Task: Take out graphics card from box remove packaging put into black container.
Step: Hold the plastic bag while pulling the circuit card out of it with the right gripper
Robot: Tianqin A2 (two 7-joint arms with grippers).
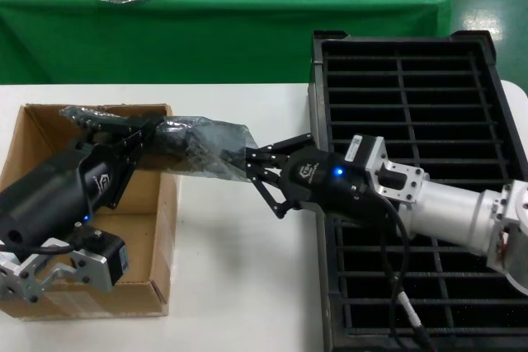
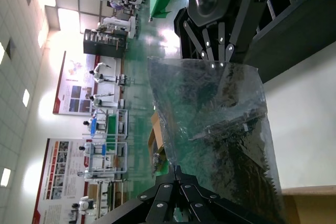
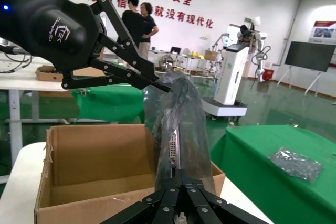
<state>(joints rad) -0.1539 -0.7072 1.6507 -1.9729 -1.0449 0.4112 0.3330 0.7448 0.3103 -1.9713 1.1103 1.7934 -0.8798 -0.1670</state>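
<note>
Both claws, left claw (image 1: 153, 128) and right claw (image 1: 250, 164), clamp the middle and one end of the unlabelled packaging (image 1: 198, 147)

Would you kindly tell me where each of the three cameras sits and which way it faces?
Head: looks down at white table; both arms show.
Left wrist: faces along left pincer at packaging, right pincer beyond.
Right wrist: faces along right pincer over box, left pincer opposite.
Shared: packaging held between both pincers.
</note>
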